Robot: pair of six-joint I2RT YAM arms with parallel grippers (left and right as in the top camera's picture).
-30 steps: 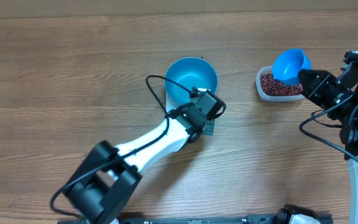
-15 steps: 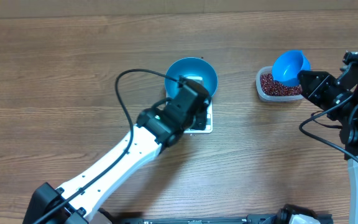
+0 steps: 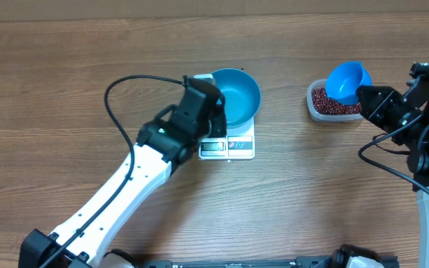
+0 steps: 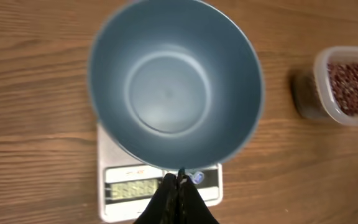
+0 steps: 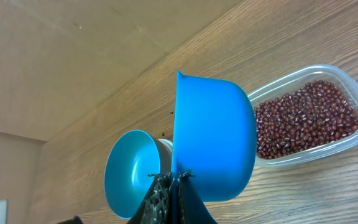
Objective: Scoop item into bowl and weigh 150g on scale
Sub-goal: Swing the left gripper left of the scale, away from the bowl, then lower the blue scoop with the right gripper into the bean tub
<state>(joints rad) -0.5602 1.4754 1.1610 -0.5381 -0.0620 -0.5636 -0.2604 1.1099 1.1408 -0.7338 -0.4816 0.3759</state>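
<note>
Evidently loose and light, the beans (image 5: pixel 303 121) needed scooping, not pinching; right fingers (image 5: pixel 163 202) clamped the rigid scoop (image 5: pixel 213 146); left fingers (image 4: pixel 166 202) were closed, empty.

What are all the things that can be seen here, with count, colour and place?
bowl: one, bright blue, empty, on the scale
scale: one, white, table centre
beans: many, dark red, in the tub
tub: one, clear, table right
scoop: one, blue, held over the tub
table: one, brown wood, under everything
left gripper: one, black, shut, at the bowl's rim, over the scale
right gripper: one, black, shut on the scoop
</note>
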